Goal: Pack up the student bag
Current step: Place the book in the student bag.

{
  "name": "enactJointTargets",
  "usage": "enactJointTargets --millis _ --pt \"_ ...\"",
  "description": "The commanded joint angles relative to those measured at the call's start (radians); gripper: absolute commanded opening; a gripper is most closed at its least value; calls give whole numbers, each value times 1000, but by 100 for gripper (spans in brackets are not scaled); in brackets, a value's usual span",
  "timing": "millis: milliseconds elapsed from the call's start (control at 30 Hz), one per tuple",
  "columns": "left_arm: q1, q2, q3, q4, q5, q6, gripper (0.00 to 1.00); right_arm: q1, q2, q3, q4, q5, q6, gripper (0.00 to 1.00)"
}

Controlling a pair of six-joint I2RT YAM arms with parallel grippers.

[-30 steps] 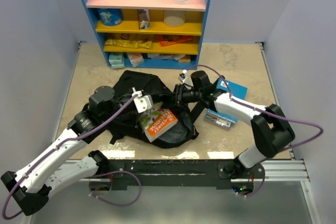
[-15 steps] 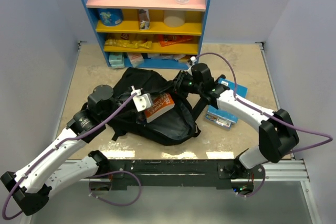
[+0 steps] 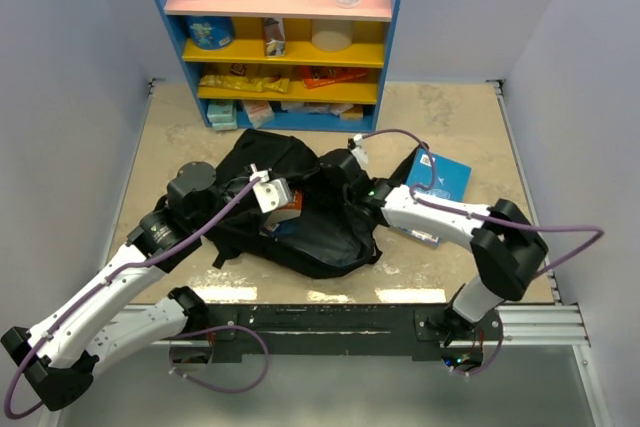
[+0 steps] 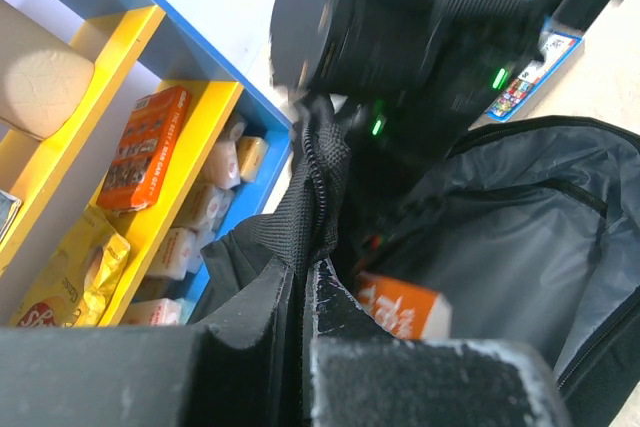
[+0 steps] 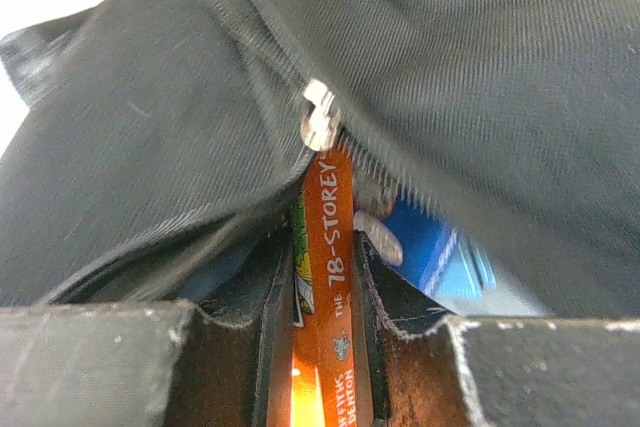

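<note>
The black student bag lies mid-table with its main opening facing up. My left gripper is shut on the bag's opening edge and holds it lifted; in the left wrist view the gripper pinches the black webbing. My right gripper reaches into the opening. In the right wrist view the gripper is shut on an orange book, spine up, under the zip pull. The orange book's corner shows inside the bag and in the top view.
A blue book lies on the table right of the bag, and another lies partly under my right forearm. A blue and yellow shelf with snacks and boxes stands at the back. Grey walls close both sides.
My right gripper has carried the orange book from above the bag down into the opening, so only a corner shows from above. My left gripper has kept its hold on the edge.
</note>
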Motion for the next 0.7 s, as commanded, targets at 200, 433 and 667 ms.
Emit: enactJointTargets --millis 200,433,667 --pt "-3 -37 83 146 48 23 0 71 124 212 -44 121 -4 30" --pt "-3 -42 72 157 48 28 0 65 -6 96 -109 99 -62 64" --pt "-3 -46 75 161 45 23 0 51 -159 -12 -208 124 -149 34"
